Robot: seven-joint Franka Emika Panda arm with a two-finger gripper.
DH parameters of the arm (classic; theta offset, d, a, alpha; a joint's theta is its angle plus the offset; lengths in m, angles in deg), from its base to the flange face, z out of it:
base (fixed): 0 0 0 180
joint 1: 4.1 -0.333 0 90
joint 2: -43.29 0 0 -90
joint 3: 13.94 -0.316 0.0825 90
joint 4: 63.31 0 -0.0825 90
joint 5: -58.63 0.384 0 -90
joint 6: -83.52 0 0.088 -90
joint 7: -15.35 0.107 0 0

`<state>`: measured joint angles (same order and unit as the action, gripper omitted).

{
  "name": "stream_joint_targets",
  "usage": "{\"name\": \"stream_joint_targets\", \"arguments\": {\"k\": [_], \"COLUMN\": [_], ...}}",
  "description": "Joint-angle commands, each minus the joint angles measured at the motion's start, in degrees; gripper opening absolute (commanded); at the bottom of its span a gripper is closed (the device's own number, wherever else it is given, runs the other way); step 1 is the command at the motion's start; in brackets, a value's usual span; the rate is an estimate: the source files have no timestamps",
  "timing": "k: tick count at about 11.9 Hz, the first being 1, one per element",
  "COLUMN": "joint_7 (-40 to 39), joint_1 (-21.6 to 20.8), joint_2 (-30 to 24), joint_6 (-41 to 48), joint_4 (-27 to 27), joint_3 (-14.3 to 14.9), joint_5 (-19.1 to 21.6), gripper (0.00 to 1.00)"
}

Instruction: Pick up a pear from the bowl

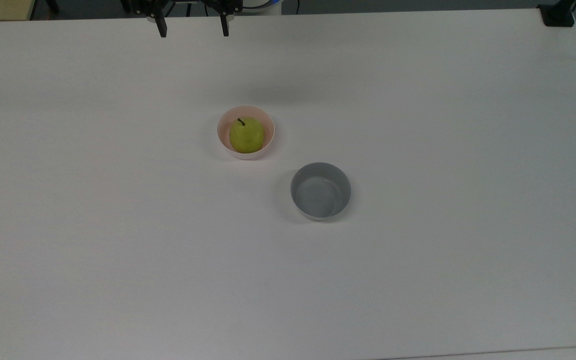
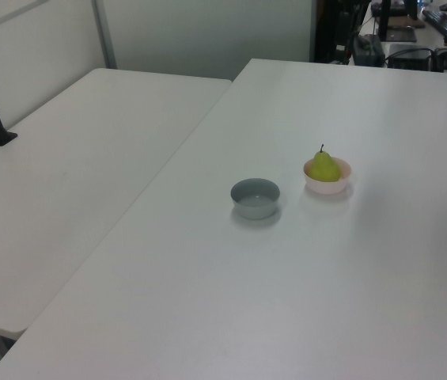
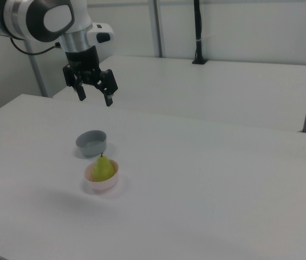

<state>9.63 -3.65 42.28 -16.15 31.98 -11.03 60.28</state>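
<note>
Fingers [image 3: 80, 96] of the gripper [image 3: 93, 98] stand spread wide apart with nothing between them, pointing down, high above the worktop [image 1: 418, 275]. In the top view they hang at the worktop's far edge, near the middle of that edge; in the right view they hover well above the two bowls and toward the right view's left.

The pear [image 1: 246, 135] sits upright in the pale pink bowl [image 1: 270, 122], its dark stem pointing up and a little to one side, and it takes up about half of the bowl's inside. The bowl stands near the middle of the worktop, well away from every edge. A grey straight-sided bowl [image 1: 320, 190] stands near it but apart, and looks to hold nothing.

By my reading the task is at its very start: the approach has not begun and the pear is untouched.

The next move calls for bringing the arm out from the far edge to a place straight over the pink bowl, then lowering with the fingers wide so they pass on either side of the fruit. The fit looks tight on one side, since the pear sits off-centre in the bowl, so the fingers should probably close on the upper body above the rim, clear of the stem, and not press on the bowl's wall, which could tip or slide a light bowl.
</note>
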Motion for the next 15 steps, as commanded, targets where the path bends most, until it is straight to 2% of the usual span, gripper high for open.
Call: {"name": "stream_joint_targets", "arguments": {"k": [1, 11, 14, 15], "joint_7": [0.88, 0.01, -6.03, -8.50], "joint_1": [0.16, 0.25, 0.17, 0.34], "joint_2": [0.22, 0.13, 0.83, 0.57], "joint_6": [-0.17, -0.17, 0.00, 0.87], "joint_4": [-0.37, -0.19, 0.94, 1.30], "joint_3": [-0.96, -1.06, -2.55, -3.77], "joint_5": [0.46, 0.47, 0.03, -1.72], "gripper": [1.00, 1.00, 1.00, 1.00]}}
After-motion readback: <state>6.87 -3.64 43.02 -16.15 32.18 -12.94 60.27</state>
